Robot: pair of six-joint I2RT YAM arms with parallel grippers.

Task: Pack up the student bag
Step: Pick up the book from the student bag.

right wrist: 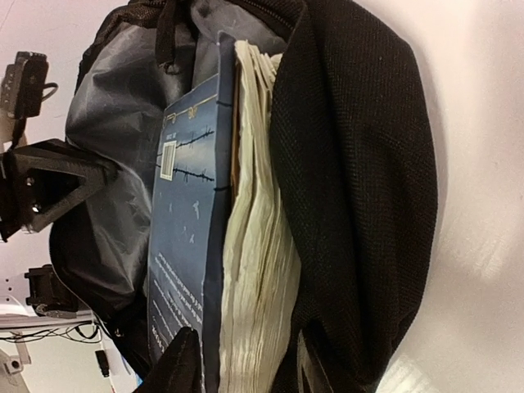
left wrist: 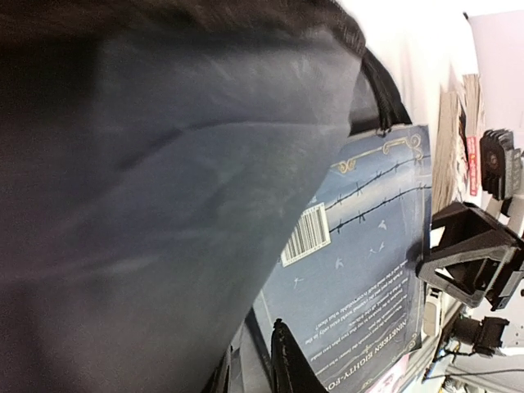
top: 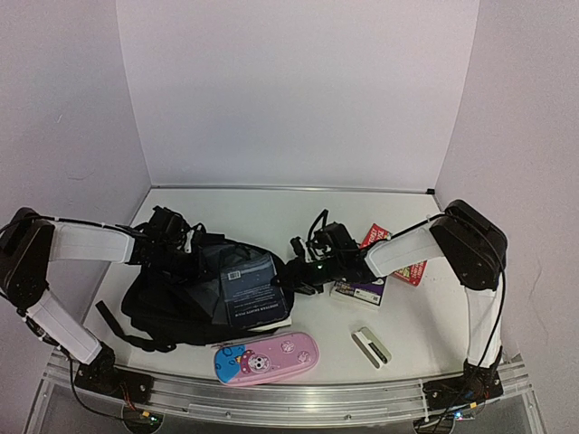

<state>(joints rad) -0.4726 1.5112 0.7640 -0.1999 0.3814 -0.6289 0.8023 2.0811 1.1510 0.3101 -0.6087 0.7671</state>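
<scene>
The student bag (top: pixel 167 303), a black backpack with grey lining, lies at the left centre of the table. A blue paperback book (top: pixel 249 287) sticks out of its open mouth. My left gripper (top: pixel 176 237) is at the bag's far left rim. In the left wrist view its fingers (left wrist: pixel 282 352) stand close together with a small gap between them. My right gripper (top: pixel 303 267) is at the book's right end. In the right wrist view its fingers (right wrist: pixel 176 364) straddle the book (right wrist: pixel 184 237) and its yellowed pages, with the black bag fabric (right wrist: pixel 360 164) beside them.
A pink-and-blue pencil case (top: pixel 265 358) lies at the front edge below the bag. A small folded case (top: pixel 371 346) sits at the front right. A purple book (top: pixel 362 291) and a red one (top: pixel 403 262) lie under the right arm. Walls enclose three sides.
</scene>
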